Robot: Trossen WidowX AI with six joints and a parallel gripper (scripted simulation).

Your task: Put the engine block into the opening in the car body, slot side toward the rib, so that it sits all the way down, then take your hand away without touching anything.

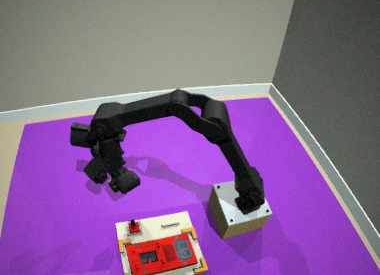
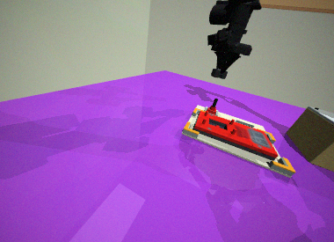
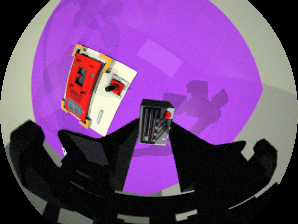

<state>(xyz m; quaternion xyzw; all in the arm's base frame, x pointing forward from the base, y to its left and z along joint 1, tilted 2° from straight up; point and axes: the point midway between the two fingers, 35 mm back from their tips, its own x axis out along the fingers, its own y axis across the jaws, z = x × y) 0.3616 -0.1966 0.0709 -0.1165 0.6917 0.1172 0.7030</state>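
My gripper (image 1: 111, 183) (image 2: 219, 73) (image 3: 154, 123) is shut on the engine block (image 3: 155, 120), a small grey block with slots and a red stud, held high above the mat. The fingers mostly hide it in the top view, but in the exterior view it shows below the fingertips. The red car body (image 1: 161, 247) (image 2: 243, 139) (image 3: 93, 84) lies on the white base plate (image 1: 154, 223) (image 2: 237, 150) (image 3: 125, 76), with orange and grey corner brackets around it. Its opening (image 1: 148, 257) (image 2: 217, 123) (image 3: 81, 75) shows dark and without the block. The gripper is beyond the plate's edge, not over the opening. The rib cannot be made out.
A red piece with an upright black stick (image 1: 134, 228) (image 2: 213, 108) (image 3: 117, 87) stands on the plate beside the car body, on the side toward my gripper. The arm's box-shaped pedestal (image 1: 241, 228) (image 2: 311, 137) stands beyond the plate's other end.
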